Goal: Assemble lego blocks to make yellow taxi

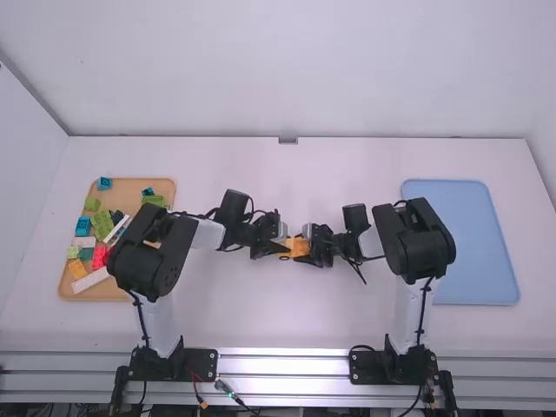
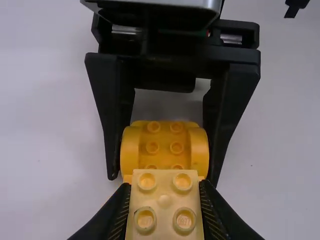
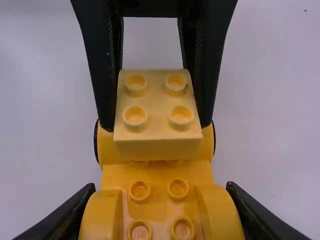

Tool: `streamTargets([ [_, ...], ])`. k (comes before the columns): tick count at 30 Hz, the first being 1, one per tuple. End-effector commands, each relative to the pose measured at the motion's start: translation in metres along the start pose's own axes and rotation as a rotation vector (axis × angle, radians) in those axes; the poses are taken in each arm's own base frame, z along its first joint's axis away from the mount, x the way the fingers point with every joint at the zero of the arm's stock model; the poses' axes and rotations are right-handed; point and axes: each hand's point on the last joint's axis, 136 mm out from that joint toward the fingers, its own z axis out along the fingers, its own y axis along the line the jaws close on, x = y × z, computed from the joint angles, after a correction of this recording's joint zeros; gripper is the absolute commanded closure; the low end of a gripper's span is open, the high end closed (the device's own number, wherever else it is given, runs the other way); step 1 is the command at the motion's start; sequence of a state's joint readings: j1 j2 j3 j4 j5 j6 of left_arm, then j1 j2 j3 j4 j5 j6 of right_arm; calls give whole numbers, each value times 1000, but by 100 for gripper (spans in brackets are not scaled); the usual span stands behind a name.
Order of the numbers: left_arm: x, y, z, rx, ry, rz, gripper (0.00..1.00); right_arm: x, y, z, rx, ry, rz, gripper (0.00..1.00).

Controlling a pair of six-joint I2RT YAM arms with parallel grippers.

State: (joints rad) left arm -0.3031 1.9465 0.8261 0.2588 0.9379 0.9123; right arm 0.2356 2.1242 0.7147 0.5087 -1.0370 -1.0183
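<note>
The left gripper (image 1: 282, 249) is closed on two sides of the pale yellow block (image 3: 157, 146), which lies between its fingertips, over one end of the yellow car base (image 3: 159, 175). The right gripper (image 1: 302, 254) pinches the other end of this base by its rounded sides, and whether the block is fully seated on the studs, I cannot say with certainty.

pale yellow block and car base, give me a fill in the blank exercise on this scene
The left gripper holds the pale yellow block, which has ____ studs on top.
The car base is held by the ____ gripper.
The tan tray holds loose blocks; the other tray is ____.

four; right; blue
</note>
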Motion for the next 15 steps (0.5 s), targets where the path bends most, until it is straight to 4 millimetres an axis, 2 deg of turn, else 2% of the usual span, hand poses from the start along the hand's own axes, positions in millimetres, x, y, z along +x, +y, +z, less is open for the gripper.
streamTargets([
  [1,-10,3,-3,0,-24,12,98,12,3,0,12,39,21,63],
  [15,0,4,3,4,-21,9,98,12,3,0,12,40,24,63],
])
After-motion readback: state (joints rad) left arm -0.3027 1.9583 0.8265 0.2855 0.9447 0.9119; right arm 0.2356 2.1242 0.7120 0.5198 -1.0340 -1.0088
